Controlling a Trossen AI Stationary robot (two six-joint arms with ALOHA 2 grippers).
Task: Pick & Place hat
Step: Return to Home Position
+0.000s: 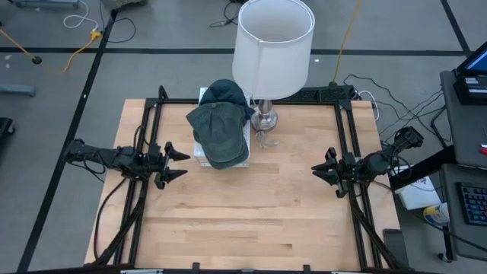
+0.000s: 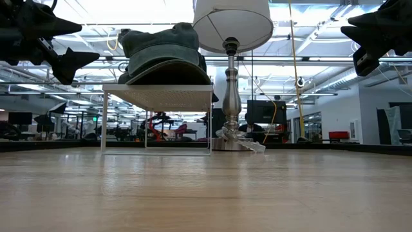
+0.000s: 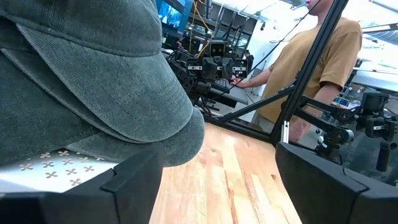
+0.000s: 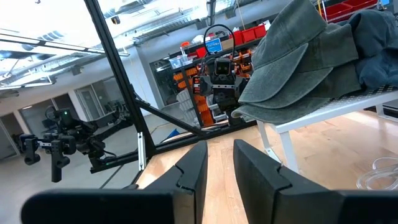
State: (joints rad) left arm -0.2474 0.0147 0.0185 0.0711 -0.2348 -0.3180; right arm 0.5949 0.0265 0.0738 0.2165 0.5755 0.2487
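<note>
A grey-green cap (image 1: pixel 219 131) (image 2: pixel 164 55) lies on top of a white perforated stand (image 1: pixel 199 152) (image 2: pixel 158 96), its brim toward the near edge. A darker blue cap (image 1: pixel 227 93) (image 4: pixel 379 43) sits behind it on the same stand. My left gripper (image 1: pixel 183 163) (image 3: pixel 217 162) hovers open just left of the stand, level with the green cap's brim (image 3: pixel 93 74), touching nothing. My right gripper (image 1: pixel 318 169) (image 4: pixel 221 149) hovers over the table's right side, fingers a narrow gap apart, pointing at the stand (image 4: pixel 323 115) from well away.
A table lamp with a white shade (image 1: pixel 272 49) and a metal stem (image 2: pixel 232 77) stands right next to the stand, on its right. Clear plastic (image 2: pixel 248 143) lies at the lamp's foot. A black frame borders the table (image 1: pixel 251 221). A person (image 3: pixel 317 56) stands beyond the right side.
</note>
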